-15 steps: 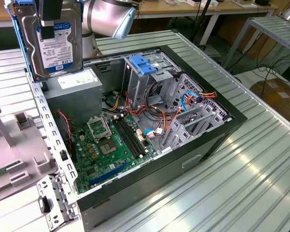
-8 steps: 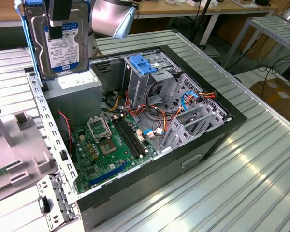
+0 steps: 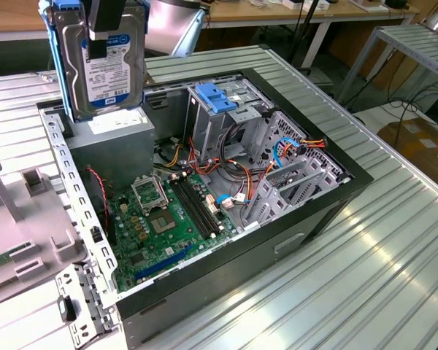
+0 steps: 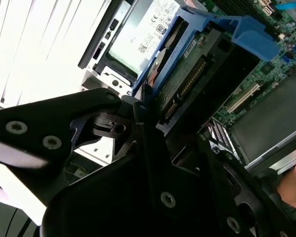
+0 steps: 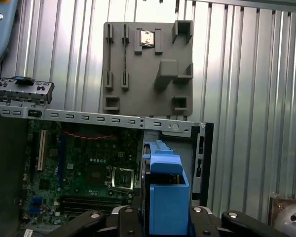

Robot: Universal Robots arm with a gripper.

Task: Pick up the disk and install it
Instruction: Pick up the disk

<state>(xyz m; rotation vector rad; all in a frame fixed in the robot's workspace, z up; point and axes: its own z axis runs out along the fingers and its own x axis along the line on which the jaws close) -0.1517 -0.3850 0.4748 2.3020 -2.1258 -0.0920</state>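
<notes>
Lying flat at the exterior view's far left, a grey plastic cover (image 3: 14, 219) rests on the ribbed metal bench (image 3: 394, 262). Just beside it, the disk (image 3: 106, 73) hangs upright with its label facing the camera, pinched between the jaws near its top. It sits over the grey power supply (image 3: 117, 142) in a corner of the open computer case (image 3: 314, 219) (whether its lower edge touches cannot be told). Both wrist views show its blue carrier (image 4: 187, 74) (image 5: 165, 197) clamped from both sides. Further right lie the green motherboard (image 3: 153, 226) and then a ribbed blue latch (image 3: 215, 98) atop the drive cage.
</notes>
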